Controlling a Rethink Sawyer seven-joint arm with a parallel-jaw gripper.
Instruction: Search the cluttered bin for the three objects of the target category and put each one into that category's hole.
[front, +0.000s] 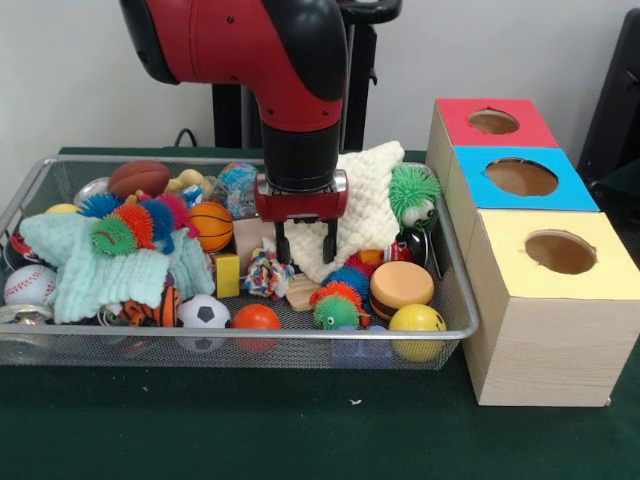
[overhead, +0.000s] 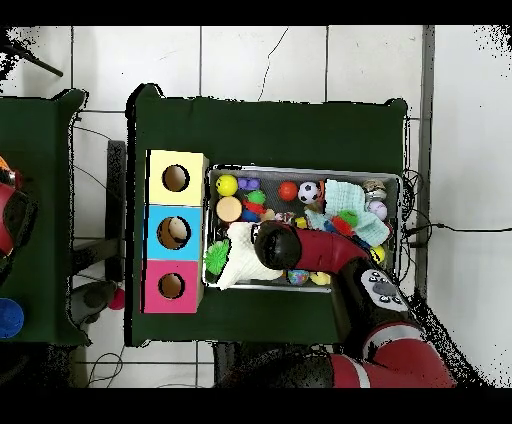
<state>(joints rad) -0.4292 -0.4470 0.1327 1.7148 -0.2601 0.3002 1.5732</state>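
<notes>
The bin (front: 455, 300) was a wide, shallow basket of silver wire mesh with a rounded metal rim, packed with balls, spiky toys and cloths. It sat on the green table (front: 300, 430), just beside the three wooden boxes (front: 545, 330). In the front view its long axis ran left to right. My gripper (front: 303, 243) hung inside it, fingers open in front of the cream cloth (front: 375, 195).

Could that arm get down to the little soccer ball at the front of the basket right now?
Probably yes. The soccer ball lies uncovered on top near the basket's front rim, and the gripper hangs over the middle, so only a short move is needed.
</notes>
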